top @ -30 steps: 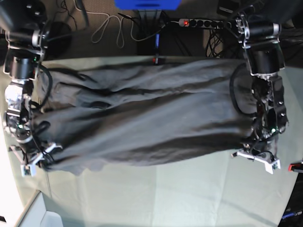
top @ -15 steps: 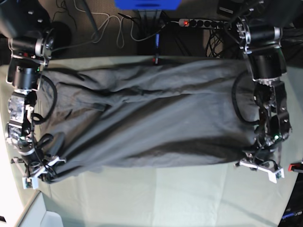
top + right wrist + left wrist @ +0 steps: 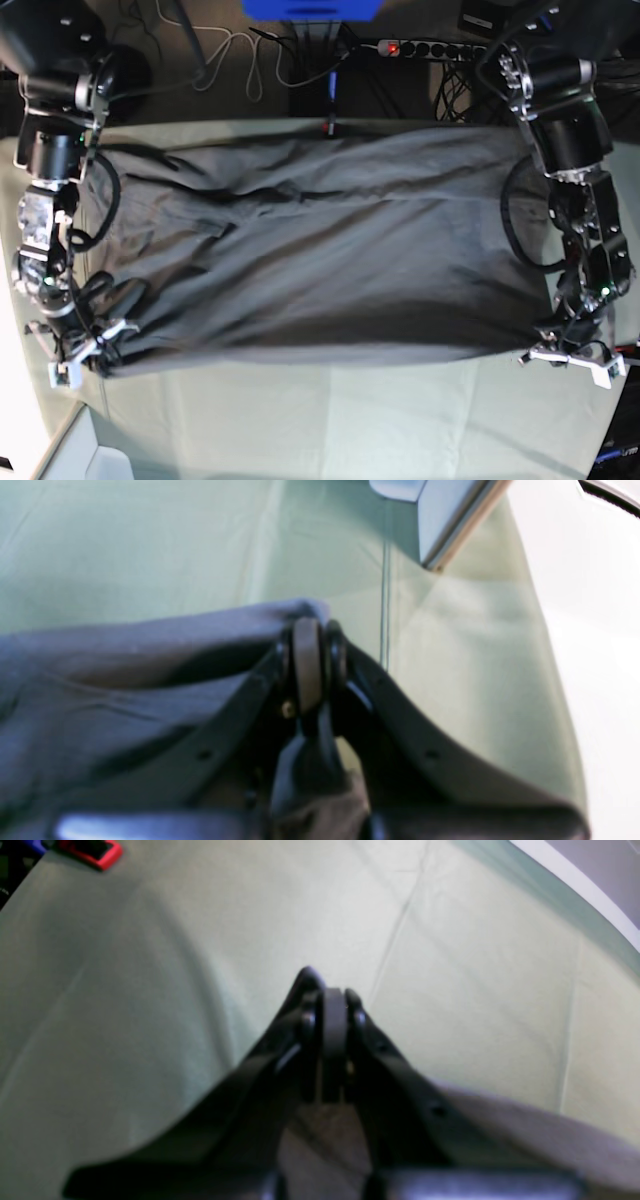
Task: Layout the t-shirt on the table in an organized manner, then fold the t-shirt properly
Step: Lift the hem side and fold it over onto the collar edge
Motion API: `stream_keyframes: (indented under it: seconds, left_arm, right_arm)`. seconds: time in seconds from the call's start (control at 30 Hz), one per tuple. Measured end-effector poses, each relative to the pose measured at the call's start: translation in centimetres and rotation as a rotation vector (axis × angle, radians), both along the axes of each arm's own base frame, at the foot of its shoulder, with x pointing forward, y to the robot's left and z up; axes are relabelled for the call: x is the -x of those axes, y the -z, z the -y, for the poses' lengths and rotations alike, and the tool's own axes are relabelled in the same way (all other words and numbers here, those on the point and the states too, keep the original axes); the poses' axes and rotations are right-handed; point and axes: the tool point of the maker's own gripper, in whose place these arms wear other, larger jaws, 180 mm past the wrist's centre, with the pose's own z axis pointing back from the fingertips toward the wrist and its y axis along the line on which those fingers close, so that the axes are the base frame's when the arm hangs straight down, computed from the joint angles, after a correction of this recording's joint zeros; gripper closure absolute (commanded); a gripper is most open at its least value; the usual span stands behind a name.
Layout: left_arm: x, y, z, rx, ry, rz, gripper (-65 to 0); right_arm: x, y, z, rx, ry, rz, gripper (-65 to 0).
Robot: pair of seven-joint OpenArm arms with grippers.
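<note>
The grey t-shirt (image 3: 320,250) lies stretched wide across the table (image 3: 350,420), its near edge pulled into a straight line between both arms. My left gripper (image 3: 566,354), at the right of the base view, is shut on the shirt's near right corner. In the left wrist view its fingers (image 3: 332,1007) pinch grey cloth (image 3: 525,1130) just above the green cover (image 3: 450,940). My right gripper (image 3: 82,358), at the left of the base view, is shut on the near left corner. The right wrist view shows that gripper (image 3: 310,635) clamped on the t-shirt (image 3: 125,680).
A red clamp (image 3: 328,127) sits at the table's far edge and another (image 3: 90,851) near my left gripper. Cables and a power strip (image 3: 420,47) lie behind the table. A white box (image 3: 90,462) stands off the near left corner, seen as a pale edge (image 3: 440,515).
Both grippers have moved toward the near table edge, the left one also slightly outward, still holding the corners. The shirt has been drawn tighter and flatter, with fewer folds.
</note>
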Motion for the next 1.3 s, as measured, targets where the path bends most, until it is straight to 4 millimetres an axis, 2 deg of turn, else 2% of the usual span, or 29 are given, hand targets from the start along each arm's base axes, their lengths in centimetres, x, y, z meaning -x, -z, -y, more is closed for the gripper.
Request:
stream_keyframes:
  seconds: [0.1, 0.33, 0.43, 0.53, 0.63, 0.7, 0.8, 1.0, 1.07, 1.2, 1.3]
  left_arm:
    - [0.5, 0.5, 0.0, -0.002, 0.0, -0.01, 0.0]
    - [2.6, 2.6, 0.0, -0.006, 0.0, -0.06, 0.0]
    - [4.1, 3.0, 0.0, -0.029, 0.007, -0.067, 0.0]
    - [5.7, 3.4, 0.1, -0.046, 0.014, -0.081, 0.0]
    - [6.4, 2.2, 0.5, -0.045, 0.022, -0.043, 0.0]
    - [6.8, 1.6, 0.9, -0.013, 0.033, -0.006, 0.0]
    - [8.2, 2.0, 1.6, 0.048, 0.035, -0.003, 0.0]
    - [11.3, 2.7, 2.5, 0.067, 0.051, -0.025, 0.0]
    - [12.3, 2.5, 2.3, 0.069, 0.042, -0.023, 0.0]
    - [14.5, 2.2, -0.3, 0.04, -0.025, -0.024, 0.0]
    - [16.2, 3.3, -0.8, 0.044, -0.048, -0.062, 0.0]
  right_arm:
    - [1.5, 1.0, -0.1, 0.016, -0.007, -0.023, 0.0]
    - [5.0, 1.3, -1.6, 0.051, -0.093, -0.021, 0.0]
    - [7.1, 2.6, -1.9, 0.057, -0.109, -0.056, 0.0]
    - [9.2, 4.1, -1.0, 0.046, -0.083, -0.082, 0.0]
    - [10.0, 3.1, 0.8, 0.039, -0.043, -0.001, 0.0]
    - [10.8, 3.2, 0.8, 0.04, -0.051, 0.01, 0.0]
    - [12.5, 4.4, -0.3, 0.01, -0.111, -0.016, 0.0]
    - [13.6, 4.5, 0.6, -0.026, -0.068, -0.003, 0.0]
    - [13.9, 4.6, 1.1, -0.024, -0.057, -0.005, 0.0]
    - [15.1, 5.2, 0.9, -0.039, -0.08, -0.034, 0.0]
    - [16.1, 5.5, 0.8, -0.062, -0.1, -0.047, 0.0]
